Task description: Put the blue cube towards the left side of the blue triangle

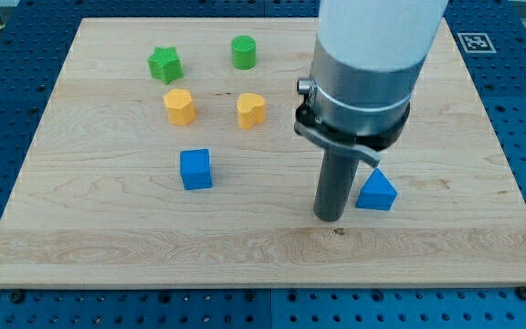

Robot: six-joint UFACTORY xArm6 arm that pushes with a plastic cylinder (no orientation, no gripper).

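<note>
The blue cube (195, 169) sits on the wooden board left of centre. The blue triangle (377, 192) lies at the right of centre, lower down. My tip (329, 217) rests on the board just left of the blue triangle, close to its left edge, and well to the right of the blue cube. The arm's large white and grey body rises above the rod and hides part of the board's top right.
A green star (164, 64) and a green cylinder (243, 52) lie near the view's top. A yellow hexagonal block (179, 106) and a yellow heart-like block (251, 111) lie below them. The board's edge (263, 285) borders a blue perforated table.
</note>
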